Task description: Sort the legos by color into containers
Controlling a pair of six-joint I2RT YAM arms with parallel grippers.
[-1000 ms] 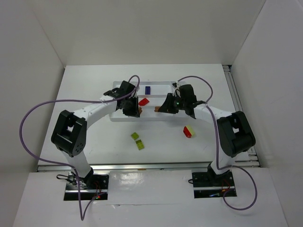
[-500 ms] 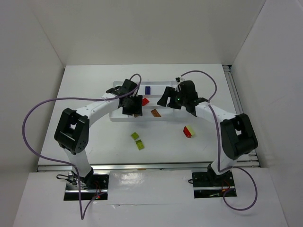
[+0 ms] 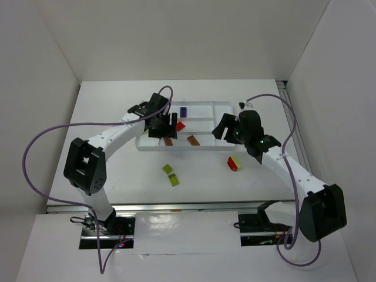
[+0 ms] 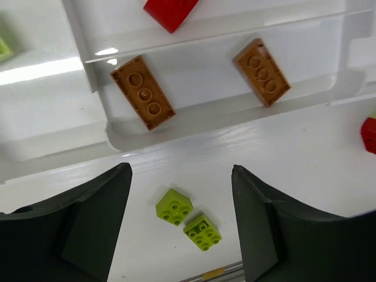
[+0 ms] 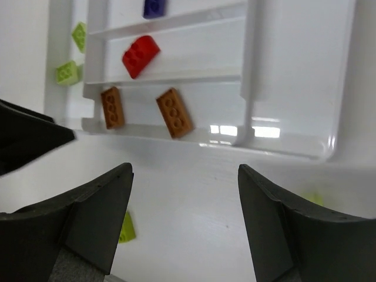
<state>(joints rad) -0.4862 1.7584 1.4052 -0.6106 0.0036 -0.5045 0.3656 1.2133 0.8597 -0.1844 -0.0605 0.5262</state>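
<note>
Legos — two orange in tray

We counted one white tray. Of bricks we found nine for certain: two orange bricks, two red bricks, one dark blue brick and four yellow-green bricks. A pale yellow-green bit touching one of the red ones might have been a tenth, but we could not tell whether it was a separate piece. We also counted two arms.
</note>
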